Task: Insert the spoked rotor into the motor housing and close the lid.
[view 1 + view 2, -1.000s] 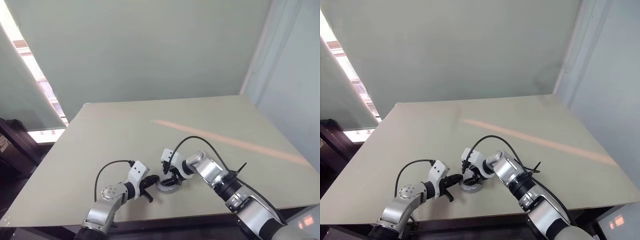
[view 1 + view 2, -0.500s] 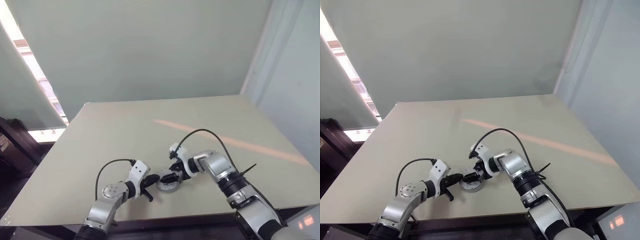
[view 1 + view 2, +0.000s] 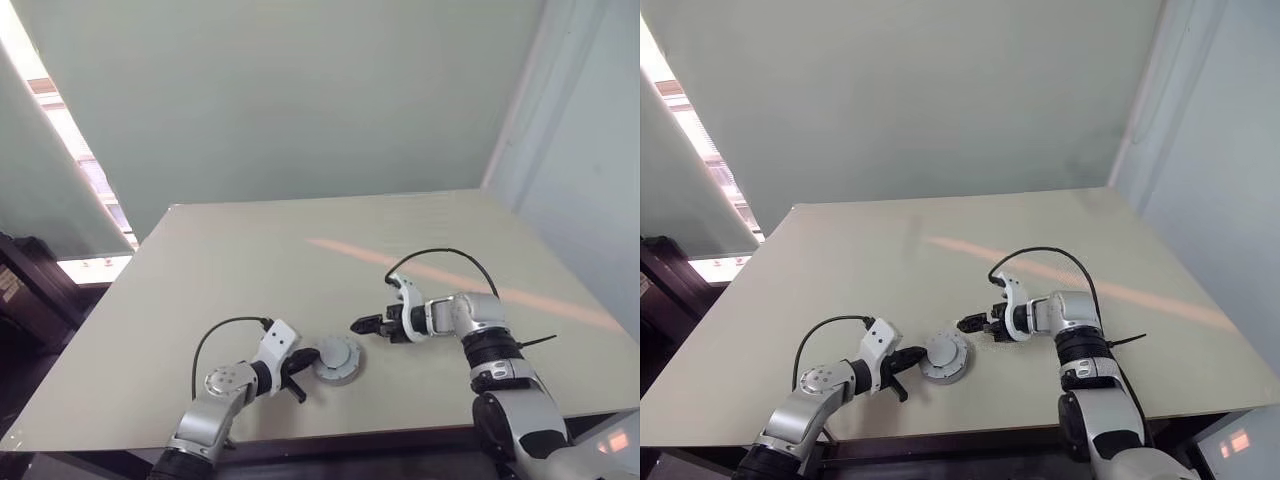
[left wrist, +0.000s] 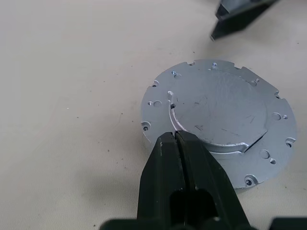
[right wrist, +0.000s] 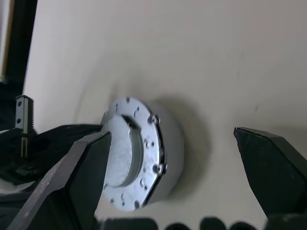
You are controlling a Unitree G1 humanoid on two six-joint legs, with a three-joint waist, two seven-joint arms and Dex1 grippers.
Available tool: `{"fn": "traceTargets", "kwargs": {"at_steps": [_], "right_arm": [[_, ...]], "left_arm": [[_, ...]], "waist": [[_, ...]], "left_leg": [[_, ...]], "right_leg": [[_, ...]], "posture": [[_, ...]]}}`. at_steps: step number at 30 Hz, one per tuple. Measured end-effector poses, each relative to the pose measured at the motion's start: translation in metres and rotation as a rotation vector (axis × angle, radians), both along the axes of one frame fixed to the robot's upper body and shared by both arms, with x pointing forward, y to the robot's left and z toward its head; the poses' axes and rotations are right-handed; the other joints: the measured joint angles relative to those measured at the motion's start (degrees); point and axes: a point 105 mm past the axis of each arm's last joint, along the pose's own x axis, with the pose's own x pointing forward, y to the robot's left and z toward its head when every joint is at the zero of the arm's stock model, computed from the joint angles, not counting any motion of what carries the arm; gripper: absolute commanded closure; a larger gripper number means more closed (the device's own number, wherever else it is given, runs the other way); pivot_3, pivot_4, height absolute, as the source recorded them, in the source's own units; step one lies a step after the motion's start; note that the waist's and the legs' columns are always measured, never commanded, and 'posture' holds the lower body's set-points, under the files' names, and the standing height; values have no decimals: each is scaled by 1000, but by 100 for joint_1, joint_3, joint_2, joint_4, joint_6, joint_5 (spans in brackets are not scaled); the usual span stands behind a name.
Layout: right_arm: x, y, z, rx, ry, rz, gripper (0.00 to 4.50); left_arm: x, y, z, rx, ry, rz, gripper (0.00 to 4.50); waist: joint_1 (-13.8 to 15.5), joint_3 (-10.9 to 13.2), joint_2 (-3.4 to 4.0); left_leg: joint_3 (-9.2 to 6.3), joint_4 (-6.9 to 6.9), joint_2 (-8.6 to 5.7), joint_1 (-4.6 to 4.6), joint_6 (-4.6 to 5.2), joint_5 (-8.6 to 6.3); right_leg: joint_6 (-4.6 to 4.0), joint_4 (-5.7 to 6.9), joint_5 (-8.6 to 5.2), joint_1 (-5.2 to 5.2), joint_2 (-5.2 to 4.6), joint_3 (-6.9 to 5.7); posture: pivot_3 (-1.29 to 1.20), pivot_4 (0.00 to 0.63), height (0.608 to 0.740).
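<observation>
Nearest, at the table's front edge: left gripper (image 3: pixel 298 372), fingers pressed together with nothing between them, tips right against the near rim of the lid (image 4: pixel 218 120) from the left side; whether truly touching or just beside, hard to say; lid seated flat on top of the motor housing (image 5: pixel 170 148), covering it, so no windings and no spoked rotor on show; rotor judged to be inside already, though not confirmable from here.

Flat round stack, axis upright, no long side to speak of; lies just right of the left gripper and close in front of the right gripper's tips; left arm plainly the nearer. Right gripper spread wide, empty, pointing back towards the stack from the right, clear of it.

Judged as the closing step done or nearly so; any last press or nudge would fall to the right arm, pushing leftward and risking a slide of the stack across the smooth top.

Beyond: table (image 3: pixel 250 260), pale beige, matt, bare, with a faint orange stripe (image 3: pixel 450 277) of light running across it; farther still, plain grey-green wall (image 3: pixel 300 90), a bright strip along the left side.
</observation>
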Motion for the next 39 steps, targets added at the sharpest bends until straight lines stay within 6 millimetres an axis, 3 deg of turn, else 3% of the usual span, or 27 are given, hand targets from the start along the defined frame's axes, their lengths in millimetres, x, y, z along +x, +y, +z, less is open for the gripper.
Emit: {"fn": "traceTargets", "kwargs": {"at_steps": [7,15,24,34,39], "right_arm": [[-16,-2,-16,74,146,-41,11],[-32,23,-19,170,250,-4,11],[-34,26,-21,222,285,-45,11],[-36,25,-22,286,335,-85,3145],[-35,26,-19,316,331,-88,3261]], "left_arm": [[0,1,0,4,-1,-4,4500],[0,1,1,5,-2,-4,4500],[0,2,0,8,-2,0,4500],[2,11,-1,34,-5,31,4500],[3,13,-1,41,-6,37,4500]], "waist": [[-10,2,2],[-9,3,2],[-13,3,2],[-19,16,5],[-21,16,6]], "left_leg": [[4,0,0,-2,1,0],[3,-1,2,-3,1,0],[3,-2,8,-1,1,0],[5,-7,11,-1,1,0],[5,-7,12,1,1,0]], "right_leg": [[0,0,0,0,0,3],[0,-1,0,-1,4,3],[0,1,0,-4,8,2],[0,0,0,-6,12,5],[0,0,0,-5,13,5]], "posture": [[0,0,740],[0,0,740],[0,0,740],[0,0,740],[0,0,740]]}}
